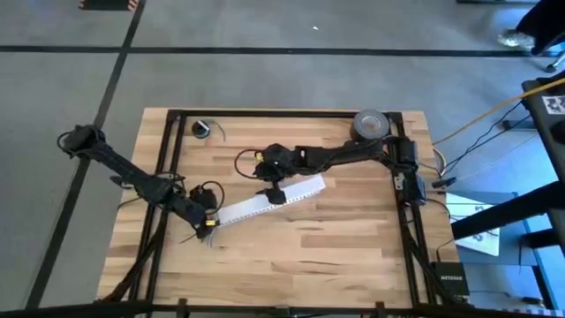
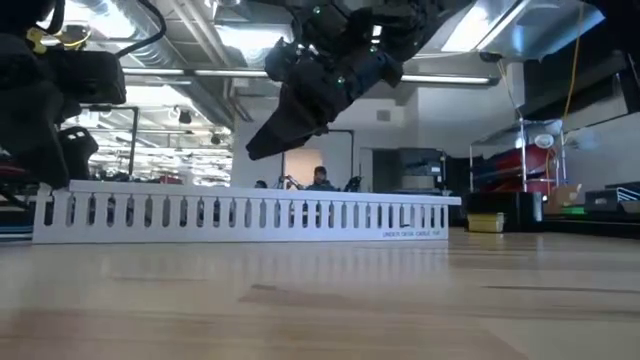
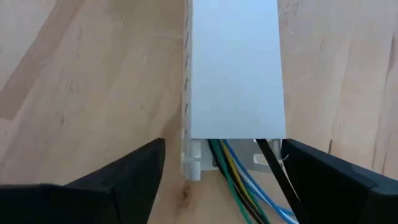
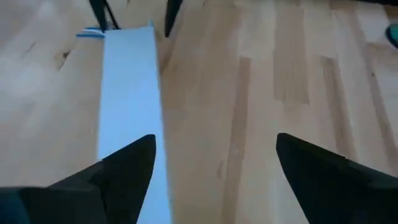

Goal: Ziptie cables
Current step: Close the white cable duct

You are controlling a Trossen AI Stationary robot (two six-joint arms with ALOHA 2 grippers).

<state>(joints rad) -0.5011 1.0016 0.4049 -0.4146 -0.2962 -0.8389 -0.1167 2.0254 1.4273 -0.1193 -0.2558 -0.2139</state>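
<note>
A long white slotted duct [image 1: 272,199] lies flat on the wooden table, slanting from near left to far right. Out of its left end come the cables [image 3: 239,186], thin green, yellow and blue wires. A thin black strip [image 3: 275,169] runs beside them; I cannot tell whether it is the ziptie. My left gripper [image 3: 217,186] is open at that end, one finger on each side of the wires. My right gripper [image 4: 214,168] is open above the duct's middle [image 1: 275,194], with its left finger over the duct's lid [image 4: 127,93]. It hangs clear of the duct in the low view [image 2: 262,142].
A grey tape roll [image 1: 371,124] and a small black ring [image 1: 202,129] sit at the table's far edge. A black frame [image 1: 406,221] runs along the table's sides. A dark box [image 1: 447,281] lies at the near right corner. Bare wood [image 1: 309,256] spreads in front of the duct.
</note>
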